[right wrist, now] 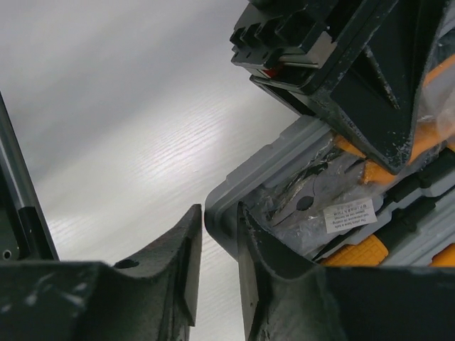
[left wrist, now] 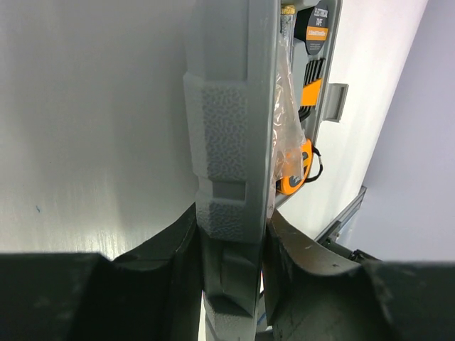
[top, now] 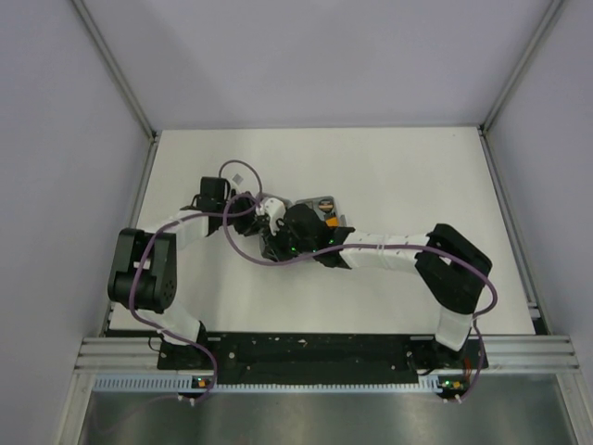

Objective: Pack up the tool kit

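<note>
The grey tool kit case (top: 322, 206) lies open mid-table, with orange-and-black tools showing inside. My left gripper (left wrist: 231, 222) is shut on the textured edge of one case half (left wrist: 227, 135), which stands edge-on between the fingers. The orange round tape measure (left wrist: 296, 169) and a clear plastic bag (left wrist: 286, 106) sit in that half. My right gripper (right wrist: 219, 226) is opening at the case's corner rim (right wrist: 222, 206), one finger outside and one inside. Bagged pliers (right wrist: 313, 186) and orange handles (right wrist: 355, 252) lie in its slots. Both grippers meet at the case in the top view: the left (top: 267, 215), the right (top: 289, 239).
The white table (top: 398, 176) is walled by grey panels on three sides. A metal rail (top: 324, 357) runs along the near edge by the arm bases. The left gripper's black body (right wrist: 334, 64) hangs over the case in the right wrist view. A purple cable (top: 243, 246) loops beside the case.
</note>
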